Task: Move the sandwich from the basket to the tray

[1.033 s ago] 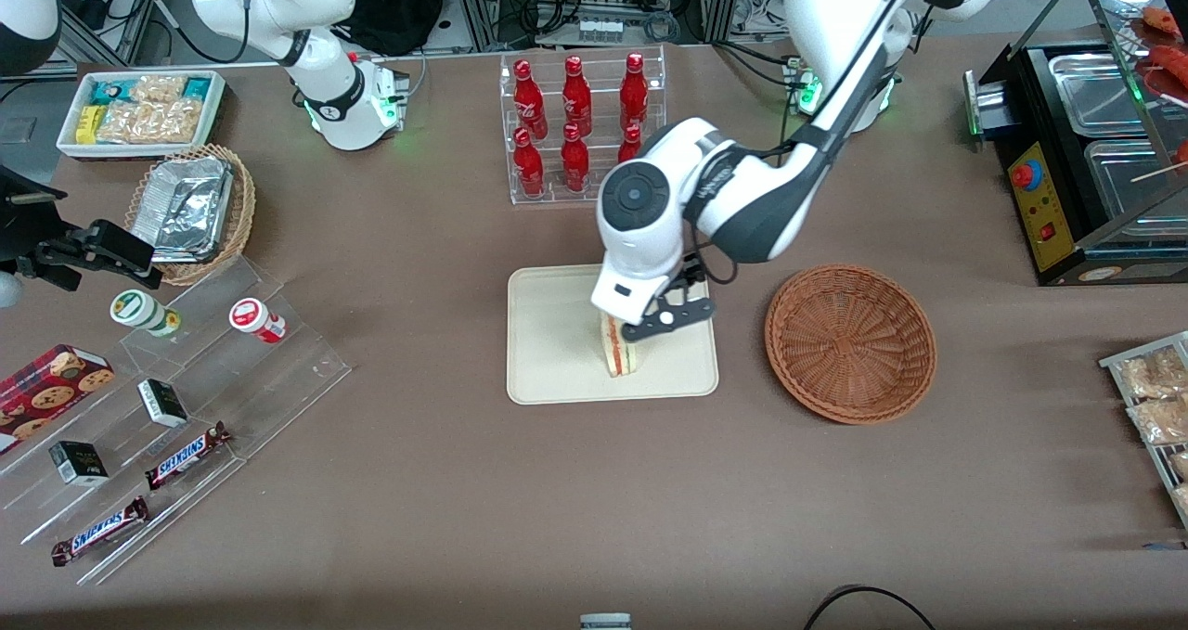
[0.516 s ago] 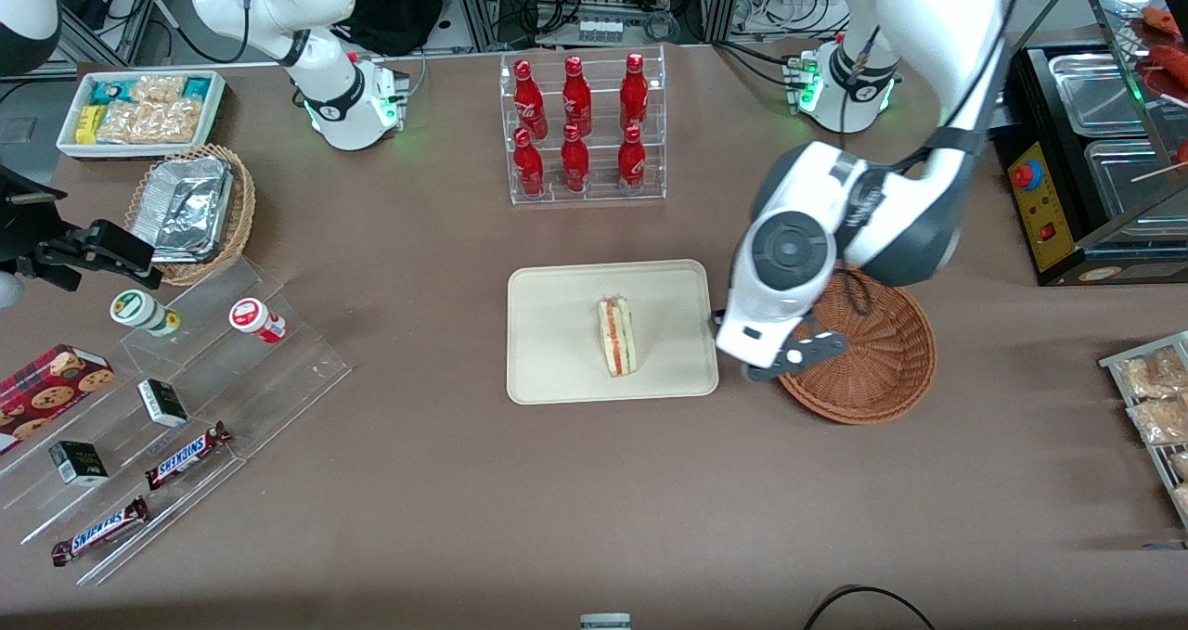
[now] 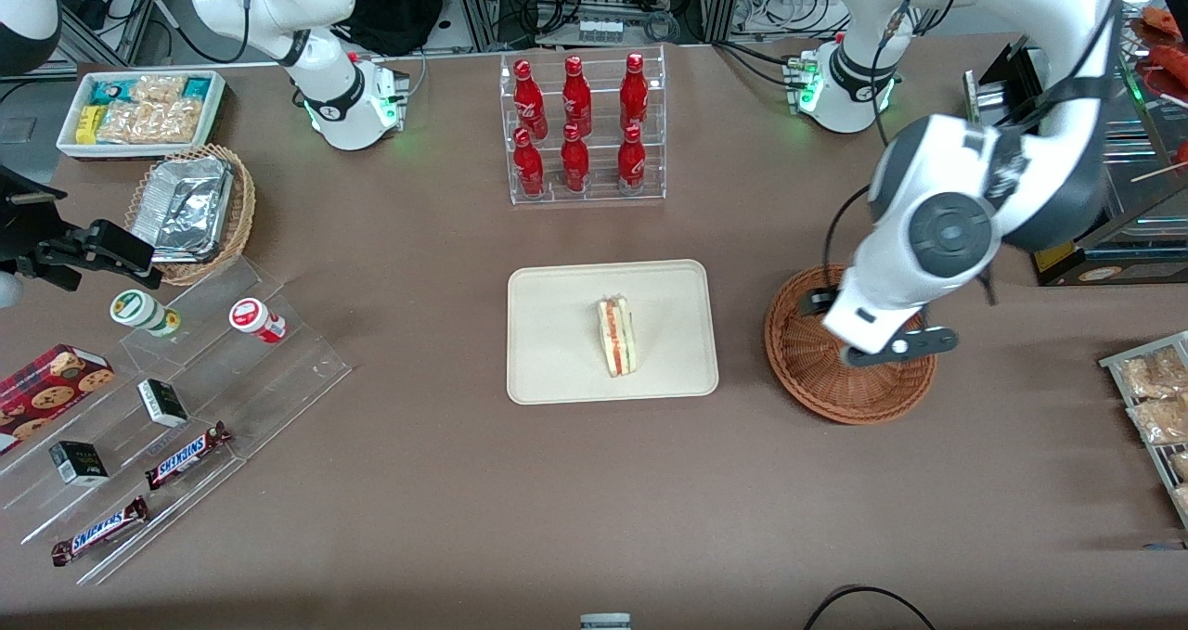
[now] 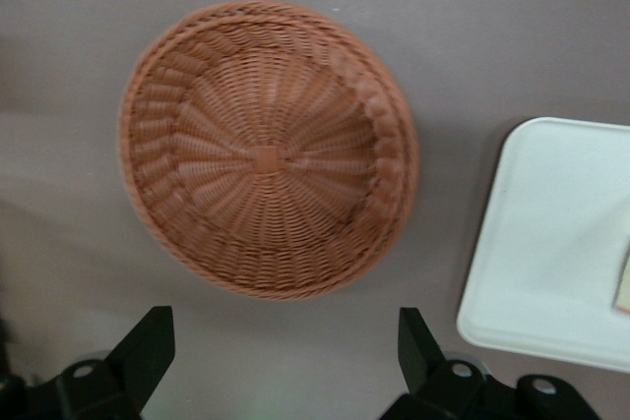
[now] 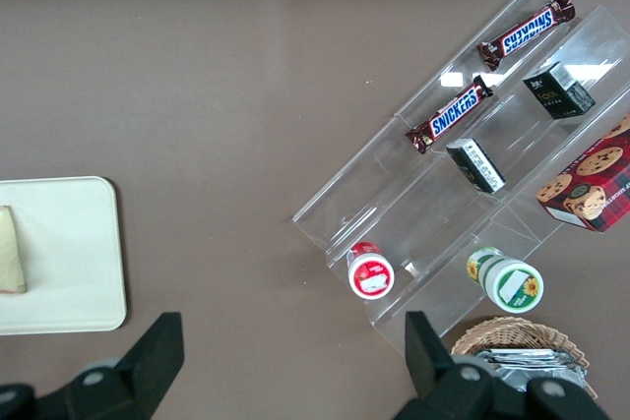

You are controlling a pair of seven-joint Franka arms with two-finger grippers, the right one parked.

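While your gripper hangs over the one wicker basket at the front frame's right, fingers spread and holding nothing, the single sandwich lies on the one tray mid-frame. You get six red bottles only from the front; the wrist camera shows the basket's bare weave.

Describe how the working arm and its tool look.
Glossy white arm shells with dark grey joint bands, and a round grey cap on the wrist joint. A black cable loops alongside. The tool above the basket has a white body and two black, wedge-shaped fingers, open.
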